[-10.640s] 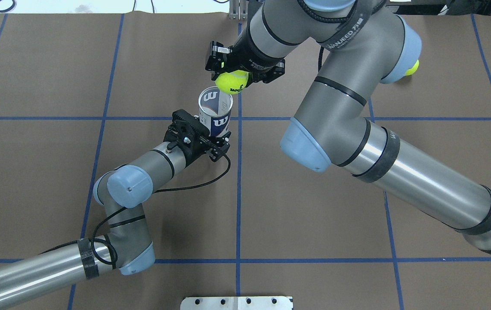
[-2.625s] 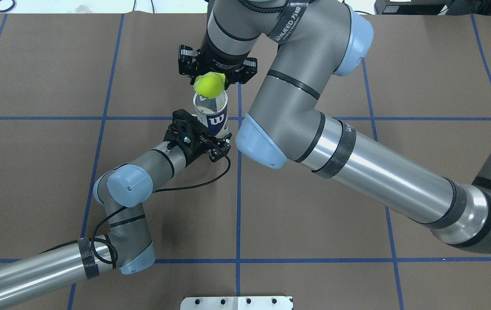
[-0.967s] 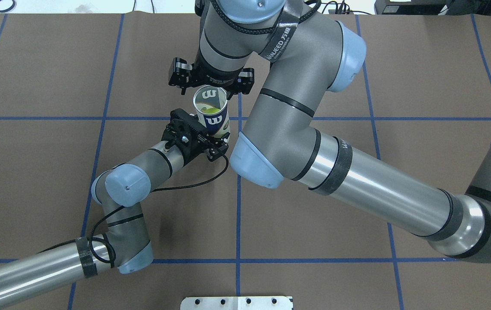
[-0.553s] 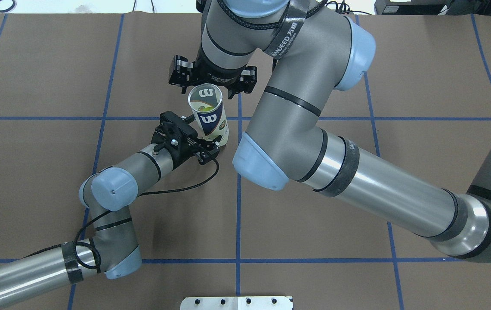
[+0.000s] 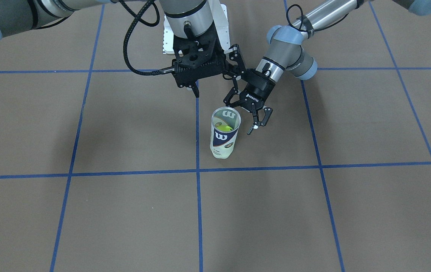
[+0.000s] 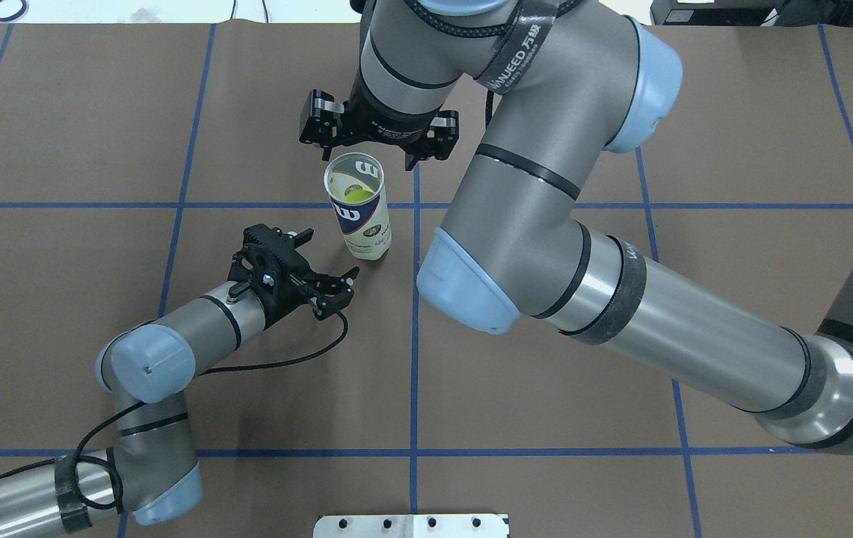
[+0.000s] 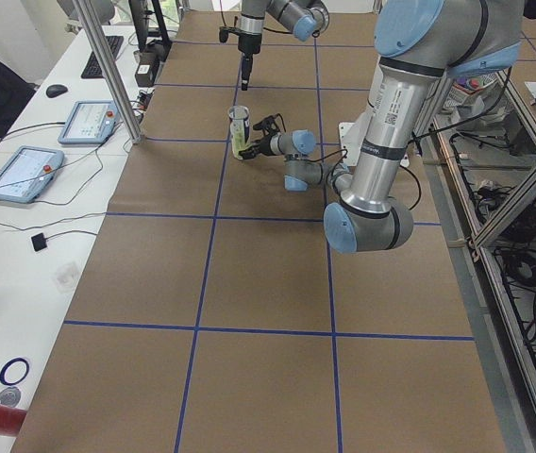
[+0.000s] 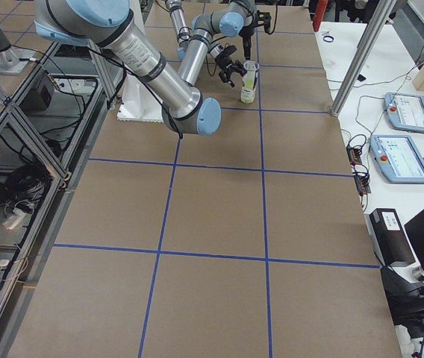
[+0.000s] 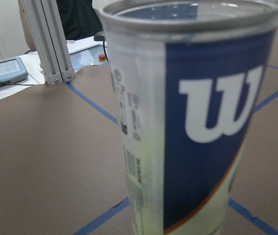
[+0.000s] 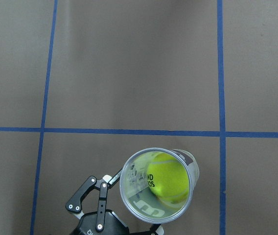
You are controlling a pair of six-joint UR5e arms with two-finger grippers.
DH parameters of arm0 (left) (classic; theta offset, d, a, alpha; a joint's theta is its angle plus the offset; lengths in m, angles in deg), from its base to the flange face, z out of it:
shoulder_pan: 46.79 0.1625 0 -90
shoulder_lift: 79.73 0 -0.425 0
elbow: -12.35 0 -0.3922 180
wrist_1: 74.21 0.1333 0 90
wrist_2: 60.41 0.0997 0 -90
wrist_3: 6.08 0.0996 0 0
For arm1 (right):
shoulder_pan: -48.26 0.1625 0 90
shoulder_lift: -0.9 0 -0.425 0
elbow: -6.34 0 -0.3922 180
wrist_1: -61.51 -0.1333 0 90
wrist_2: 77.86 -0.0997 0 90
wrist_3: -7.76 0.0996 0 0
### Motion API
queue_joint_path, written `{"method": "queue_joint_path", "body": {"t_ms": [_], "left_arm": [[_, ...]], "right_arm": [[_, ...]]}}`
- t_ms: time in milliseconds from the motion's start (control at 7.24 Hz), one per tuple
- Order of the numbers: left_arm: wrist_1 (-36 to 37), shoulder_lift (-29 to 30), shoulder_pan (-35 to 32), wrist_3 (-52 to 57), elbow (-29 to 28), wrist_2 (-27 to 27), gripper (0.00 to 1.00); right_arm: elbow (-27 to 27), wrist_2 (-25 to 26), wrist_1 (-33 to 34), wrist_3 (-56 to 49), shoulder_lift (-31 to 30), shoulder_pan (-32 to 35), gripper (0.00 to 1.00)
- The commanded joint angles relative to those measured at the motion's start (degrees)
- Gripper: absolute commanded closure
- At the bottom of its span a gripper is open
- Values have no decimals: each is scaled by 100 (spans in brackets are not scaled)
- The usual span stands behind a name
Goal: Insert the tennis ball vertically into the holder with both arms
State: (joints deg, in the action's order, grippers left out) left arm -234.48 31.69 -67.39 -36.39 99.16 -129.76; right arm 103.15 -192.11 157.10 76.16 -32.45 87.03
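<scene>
At the centre of the table [image 6: 770,112], we see the left gripper [image 6: 329,254] with its jaws spread wide and nothing between them. It lies low and nearly level, its open side facing the holder [image 6: 362,224], near the can's base but clear of it. Its wrist camera shows the navy label and white "W" filling the frame at close range.

The right gripper [image 6: 365,149] hangs above the holder's open mouth, pointing straight down. Its fingers [image 6: 319,142] are likewise wide apart and empty, well above the rim. From its wrist camera we look down the can and find the tennis ball [image 10: 167,177] resting partway down (yellow-green, with dark lettering on one side).

The holder stands upright and alone on the brown mat, touched by neither gripper. Its base sits just beside a crossing of the blue tape lines [image 6: 60,205], on the robot's side of the cross line.

The left arm [image 6: 172,340] reaches in low and folded. The right arm [image 6: 658,329] arches high across the mat.
</scene>
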Motion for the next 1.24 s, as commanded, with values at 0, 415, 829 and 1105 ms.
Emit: {"method": "queue_joint_path", "body": {"t_ms": [0,415,829,1105], "left_arm": [[73,-758,197,-2,798,0,1],[1527,-1980,58,-45,2538,-814,1],[2604,-2264,-1632,-37,2507,-1604,1],[3600,-2169,-3361,102,2053,-2856,1]], "right_arm": [[161,-105,248,-28,-40,148,0],[1572,-176,742,-195,-1343,578,0],[1762,-168,716,-1877,-2612,1061,0],[1483,-281,698,-2966,-3159,1596,0]]}}
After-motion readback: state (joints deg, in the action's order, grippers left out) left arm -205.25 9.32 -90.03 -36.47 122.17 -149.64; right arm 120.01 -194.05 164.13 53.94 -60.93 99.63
